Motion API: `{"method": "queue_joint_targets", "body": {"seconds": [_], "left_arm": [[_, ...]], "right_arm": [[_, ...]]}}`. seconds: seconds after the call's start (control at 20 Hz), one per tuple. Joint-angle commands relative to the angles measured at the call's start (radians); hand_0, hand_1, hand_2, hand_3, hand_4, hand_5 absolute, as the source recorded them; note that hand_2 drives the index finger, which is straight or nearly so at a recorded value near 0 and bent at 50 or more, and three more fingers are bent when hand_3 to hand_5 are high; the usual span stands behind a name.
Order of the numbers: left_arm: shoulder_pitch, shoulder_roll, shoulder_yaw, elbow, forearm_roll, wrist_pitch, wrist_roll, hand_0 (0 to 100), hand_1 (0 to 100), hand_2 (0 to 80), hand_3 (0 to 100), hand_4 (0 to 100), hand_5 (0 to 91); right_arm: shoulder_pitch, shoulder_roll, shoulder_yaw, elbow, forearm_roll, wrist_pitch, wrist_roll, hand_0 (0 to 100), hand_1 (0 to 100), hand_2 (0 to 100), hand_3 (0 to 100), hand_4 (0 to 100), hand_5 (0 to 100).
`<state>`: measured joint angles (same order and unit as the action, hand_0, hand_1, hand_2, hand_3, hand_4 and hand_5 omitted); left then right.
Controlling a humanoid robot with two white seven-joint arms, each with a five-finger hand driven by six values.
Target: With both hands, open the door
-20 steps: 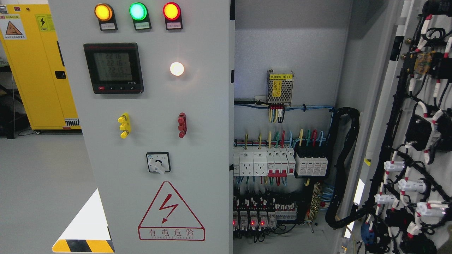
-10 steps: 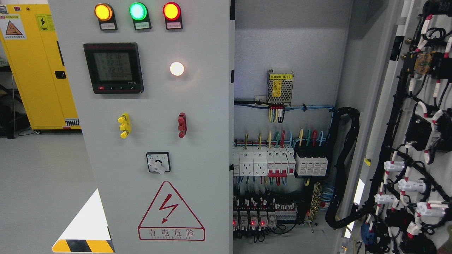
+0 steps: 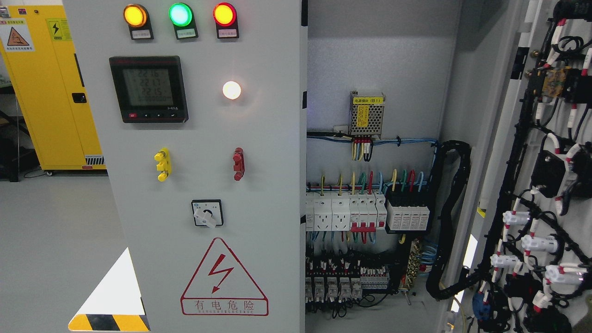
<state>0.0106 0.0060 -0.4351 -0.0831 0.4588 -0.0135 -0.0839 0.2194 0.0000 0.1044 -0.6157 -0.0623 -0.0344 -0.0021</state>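
The right-hand door (image 3: 550, 175) of the cabinet fills the right edge of the frame, swung wide toward me so that I see its inner face, hung with black cable looms and white connectors. The left-hand door (image 3: 199, 185) takes up the middle and left of the frame, its outer face toward me. I cannot say for sure whether it is fully shut or slightly ajar; its right edge runs straight down the centre of the picture, next to the opening.

Between the two, in the centre right, the cabinet interior (image 3: 374, 69) lies exposed: a small power supply (image 3: 367, 113) high on the back wall, a row of white breakers (image 3: 344, 212) below it, and more terminals toward the bottom.

My judgement is that one leaf of the job is done and the other may be left, if both doors are meant to open. If only the right door counts, I would call the task finished.

Neither of my hands shows anywhere in the frame, nor either arm, so I cannot tell whether my fingers are spread, closed or holding anything. Nothing of mine touches either door.

On the left door's face sit three lit indicator lamps (image 3: 180, 15) at the top, a meter display (image 3: 148, 89) below them, and a red warning triangle (image 3: 224, 277) near the bottom. A yellow cabinet (image 3: 41, 92) stands at the far upper left.
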Motion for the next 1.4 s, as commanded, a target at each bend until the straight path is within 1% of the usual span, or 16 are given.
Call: {"method": "queue_joint_targets", "body": {"seconds": [0.0,0.15,0.3,0.4,0.5,0.55,0.7,0.8,0.9,0.95,1.05,1.15,1.35], "left_arm": [[0.016,-0.004,0.018,0.023,-0.002,-0.006,0.0,12,56,0.0,0,0,0.0],[-0.003,0.005,0.018,0.022,-0.002,-0.006,0.0,12,56,0.0,0,0,0.0],[-0.003,-0.004,0.019,0.022,0.0,-0.006,-0.002,12,56,0.0,0,0,0.0],[-0.004,-0.004,0.019,0.02,0.0,-0.006,-0.002,12,56,0.0,0,0,0.0],[-0.006,-0.001,0.019,0.02,0.001,-0.006,-0.002,12,56,0.0,0,0,0.0],[-0.007,0.002,0.019,0.02,0.001,-0.006,-0.002,12,56,0.0,0,0,0.0],[-0.014,0.006,0.019,0.022,0.001,-0.006,-0.002,12,56,0.0,0,0,0.0],[-0.014,0.005,0.019,0.02,0.001,-0.006,-0.002,12,56,0.0,0,0,0.0],[-0.018,-0.003,0.019,0.02,0.001,-0.006,-0.002,12,56,0.0,0,0,0.0],[-0.018,-0.004,0.019,0.02,0.001,-0.006,0.0,12,56,0.0,0,0,0.0],[-0.02,-0.004,0.019,0.02,0.001,-0.006,0.0,12,56,0.0,0,0,0.0],[-0.02,-0.003,0.019,0.023,0.001,-0.005,0.0,12,56,0.0,0,0,0.0],[-0.02,-0.004,0.019,0.022,0.0,-0.005,0.0,12,56,0.0,0,0,0.0]], "right_arm": [[0.091,-0.009,0.095,-0.813,-0.002,-0.007,0.001,0,50,4,0,0,0],[0.08,-0.017,0.124,-0.981,-0.001,-0.009,0.001,0,50,4,0,0,0],[0.048,-0.017,0.117,-1.088,0.002,-0.007,0.001,0,50,4,0,0,0],[0.038,-0.009,0.115,-1.16,0.006,-0.002,0.001,0,50,4,0,0,0],[0.014,-0.018,0.113,-1.226,0.006,-0.001,0.001,0,50,4,0,0,0],[-0.006,-0.023,0.107,-1.252,0.006,-0.001,0.001,0,50,4,0,0,0],[-0.04,-0.023,0.061,-1.328,0.006,0.004,0.001,0,50,4,0,0,0],[-0.063,-0.021,0.058,-1.363,0.006,-0.001,-0.001,0,50,4,0,0,0],[-0.063,-0.008,0.057,-1.412,0.006,-0.004,-0.001,0,50,4,0,0,0],[-0.061,0.005,0.057,-1.432,0.004,-0.006,-0.002,0,50,4,0,0,0],[-0.067,0.028,0.058,-1.443,0.004,-0.006,-0.004,0,50,4,0,0,0],[-0.081,0.041,0.064,-1.443,0.004,-0.002,-0.003,0,50,4,0,0,0],[-0.118,0.046,0.072,-1.443,0.006,0.001,-0.003,0,50,4,0,0,0]]}}
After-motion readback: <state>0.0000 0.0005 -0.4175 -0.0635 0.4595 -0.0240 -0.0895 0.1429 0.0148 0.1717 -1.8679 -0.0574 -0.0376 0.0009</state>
